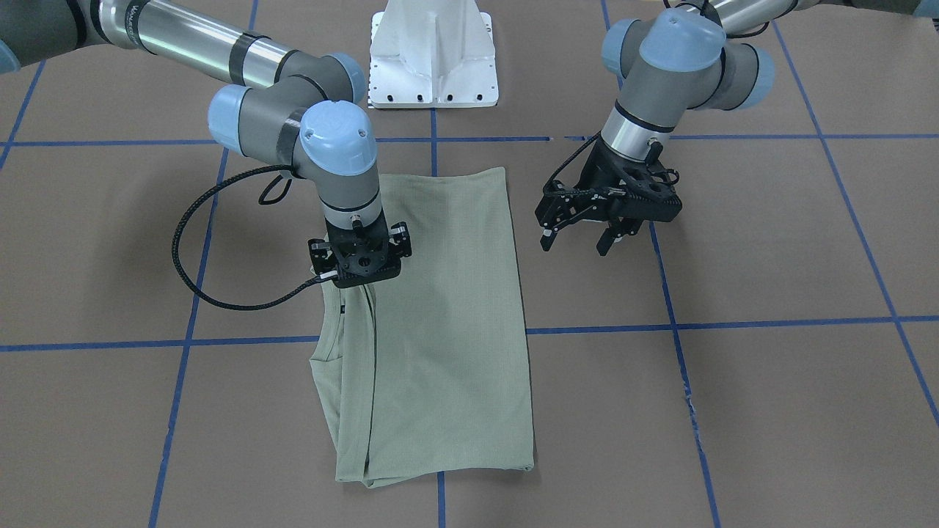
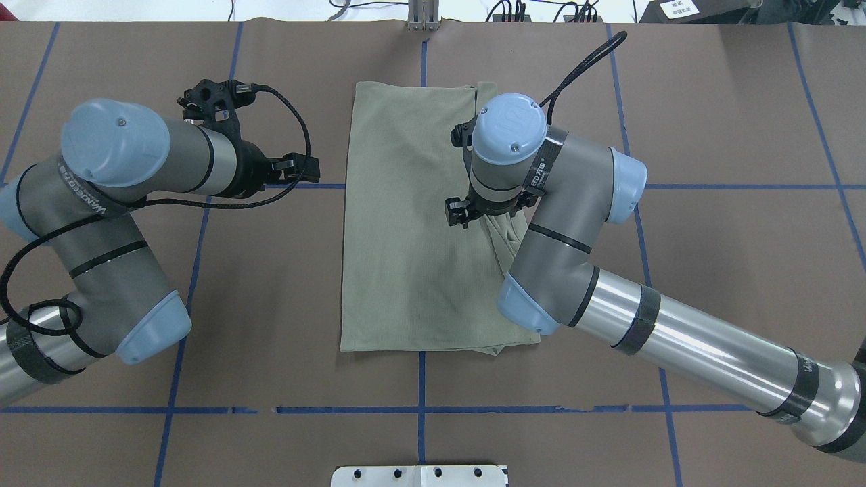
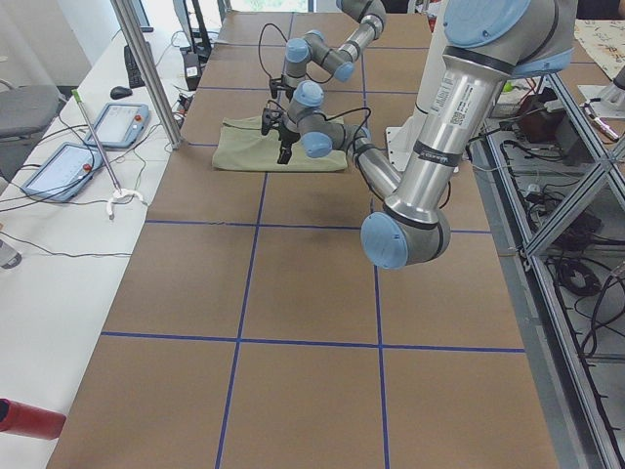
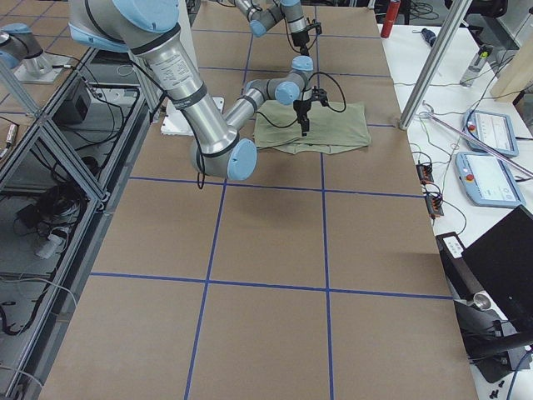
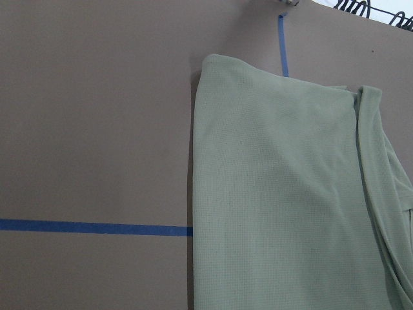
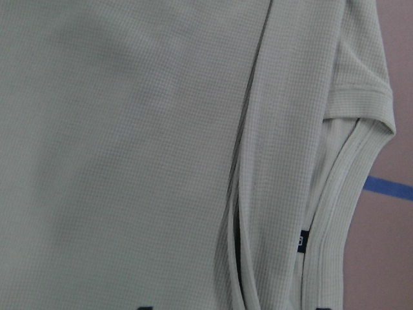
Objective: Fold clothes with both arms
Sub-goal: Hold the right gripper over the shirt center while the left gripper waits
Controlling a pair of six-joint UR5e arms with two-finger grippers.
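The clothes are one pale green shirt (image 1: 447, 315) (image 2: 406, 237), lying folded into a long rectangle on the brown table. Its ribbed neck (image 6: 335, 226) and black label (image 6: 302, 240) show along one side fold. My right gripper (image 1: 357, 271) points straight down over that fold near the neck. Its dark fingertips (image 6: 145, 307) show wide apart at the bottom of the right wrist view, so it is open with nothing held. Beside the shirt's other long edge my left gripper (image 1: 576, 242) (image 2: 304, 169) hovers open and empty over bare table; the left wrist view shows that edge (image 5: 197, 194).
The white pedestal base (image 1: 433, 59) (image 2: 419, 475) stands at the robot's side of the table. Blue tape lines (image 1: 733, 323) cross the brown surface. A side bench with teach pendants (image 3: 68, 166) (image 4: 491, 133) and a metal post (image 3: 146, 68) runs along the far edge.
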